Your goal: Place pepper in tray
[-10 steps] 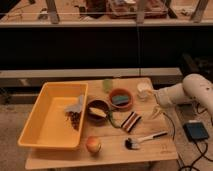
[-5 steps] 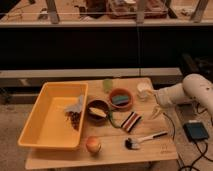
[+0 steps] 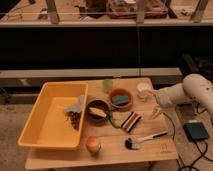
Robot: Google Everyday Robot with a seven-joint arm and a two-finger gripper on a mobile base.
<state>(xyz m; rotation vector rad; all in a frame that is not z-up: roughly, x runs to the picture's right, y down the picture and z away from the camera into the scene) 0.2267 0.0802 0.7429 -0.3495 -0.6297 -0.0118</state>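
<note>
Tabletop: a pale wooden tabletop (image 3: 167, 150) is carrying everything, and I am looking at it from its front edge.
Tray: a large, deep, rectangular bright-yellow plastic tray (image 3: 46, 122) is taking up the left end of the tabletop, from the front-left corner almost to the back edge.
Inside the tray: a dark clump (image 3: 75, 119) and a pale grey scrap (image 3: 78, 103) are lying against its right wall; I cannot tell what they are.
Pepper: a long, thin, dark-green chili pepper (image 3: 112, 119) is lying on the bare wood near the middle of the tabletop. It is outside the tray, just beside the right side of the dark brown bowl, between that bowl and the striped packet.
Dark brown bowl: a small round dark brown bowl (image 3: 97, 111) is sitting just beside the tray's right wall, with something yellow in it.
Orange bowl: a small round orange-brown bowl (image 3: 121, 99) is sitting nearer the back edge, holding something blue-green.
Cups: a pale green cup (image 3: 108, 85) and a white cup (image 3: 144, 90) are standing along the back edge.
Striped packet: a red, white and black striped packet (image 3: 131, 120) is lying right of the pepper.
Front edge: a round red-yellow fruit (image 3: 92, 145) and a black-headed brush (image 3: 145, 139) are resting there.
Gripper: the gripper (image 3: 156, 111) is hanging over the right edge of the tabletop on a white arm (image 3: 182, 92), well apart from the pepper.
Jaws: they are standing wide apart and gripping nothing.
</note>
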